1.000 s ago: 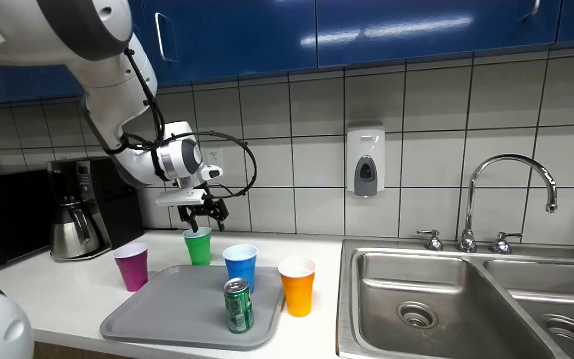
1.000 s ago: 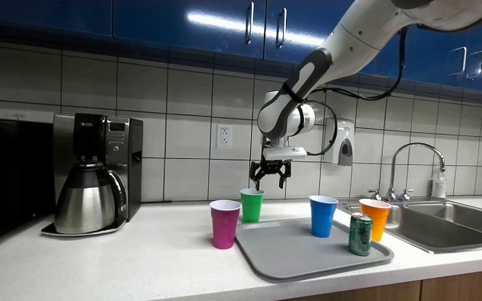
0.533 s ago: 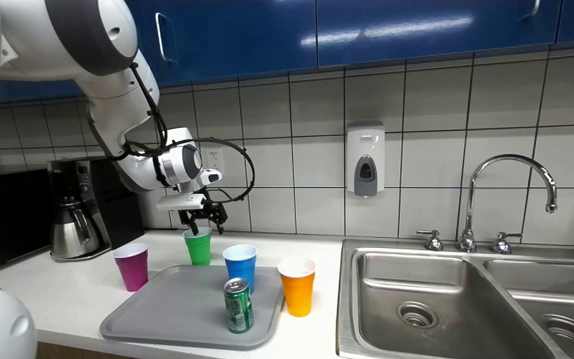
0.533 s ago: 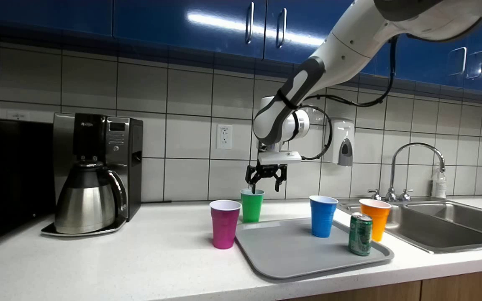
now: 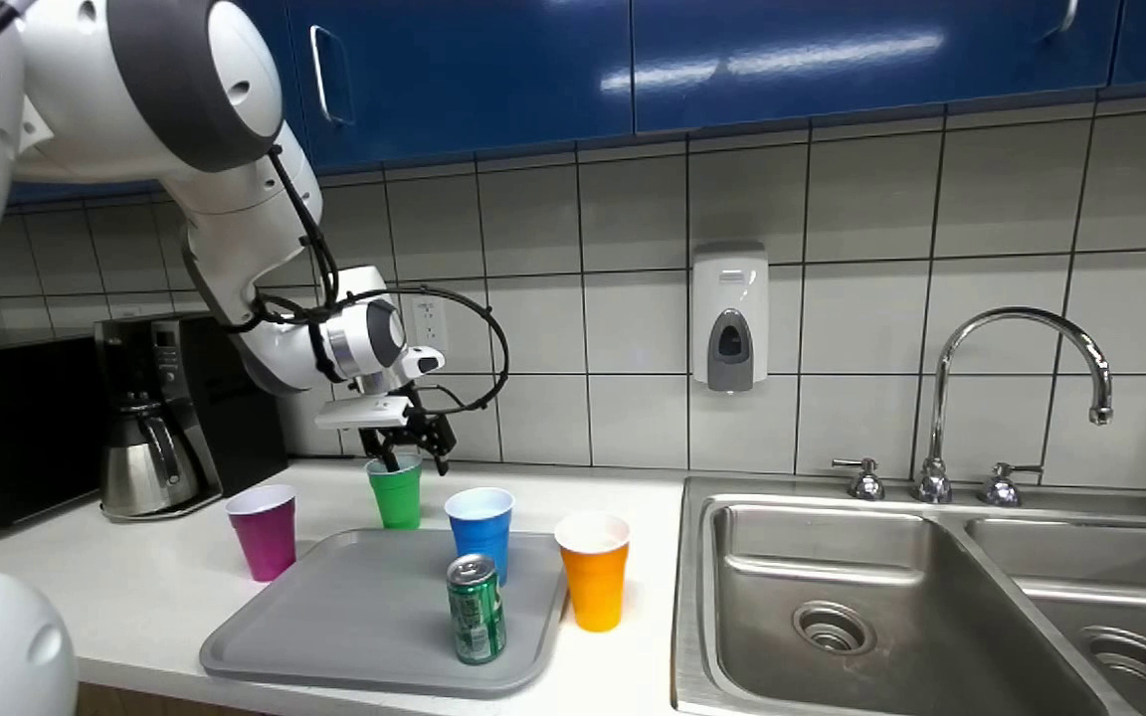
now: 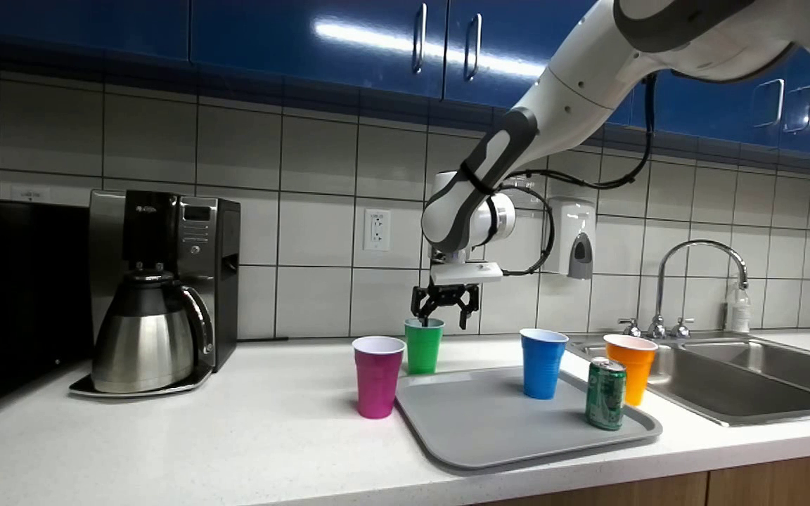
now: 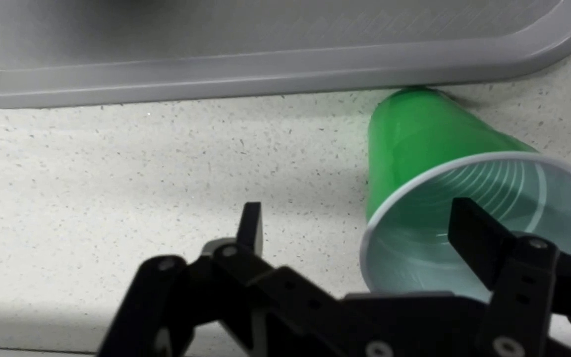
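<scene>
My gripper stands open just above the green cup, which is upright at the tray's far edge in both exterior views. In the wrist view the right finger lies over the cup's mouth, its tip at or slightly inside the opening. The left finger is outside, over the counter. Between them runs the near part of the cup's rim, apart from both pads. A blue cup and a green can stand on the grey tray.
Beside the tray are a magenta cup and an orange cup. A coffee maker stands farther along the counter, and a steel sink with a faucet lies at the opposite end. The tiled wall rises close behind the gripper.
My gripper has come down and, in an exterior view, shifted slightly left, so one fingertip now meets the green cup's mouth. The cups, can and tray have stayed put.
</scene>
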